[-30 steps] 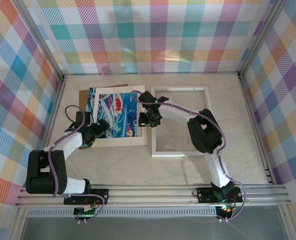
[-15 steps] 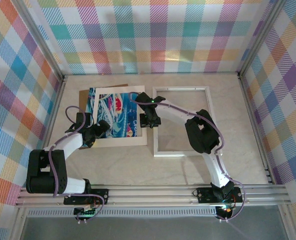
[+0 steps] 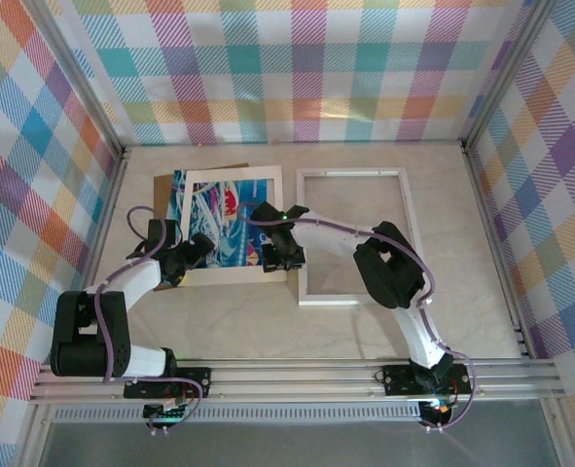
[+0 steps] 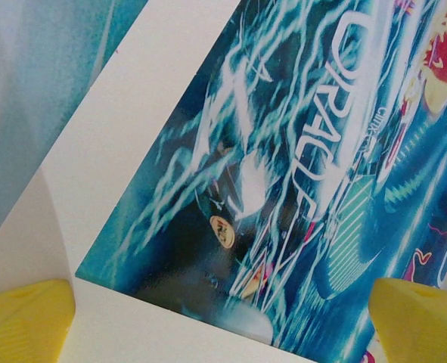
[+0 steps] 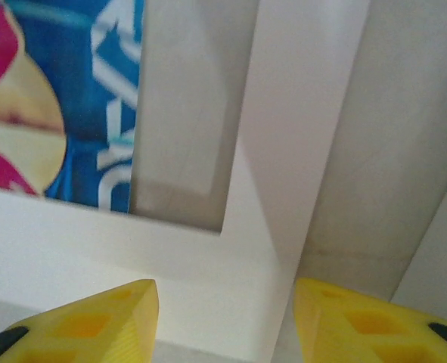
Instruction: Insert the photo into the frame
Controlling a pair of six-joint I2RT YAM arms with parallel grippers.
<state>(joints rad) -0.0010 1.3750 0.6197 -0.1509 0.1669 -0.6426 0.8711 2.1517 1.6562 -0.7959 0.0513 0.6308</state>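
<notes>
Both are released: my left end effector point(image 4: 223, 325) hovers over the photo point(image 4: 299, 174), which lies under the mat point(image 5: 208, 253) toward the surface's back left corner. My right end effector point(image 5: 223, 318) straddles the mat's corner, so I should probably pinch the mat alone.

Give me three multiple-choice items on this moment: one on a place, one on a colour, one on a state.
1. Seen from above, where does the frame lie from the photo?
A) to its right
B) to its left
C) on top of it
2. The photo is mostly:
A) green
B) blue and teal
C) grey
3. The photo is:
A) inside the frame
B) lifted in the air
C) flat on the table under a white mat
Answers: 1 A, the frame sits right of the photo. 2 B, blue and teal show through the mat's cut-out. 3 C, the mat lies over it and the frame is empty.
</notes>
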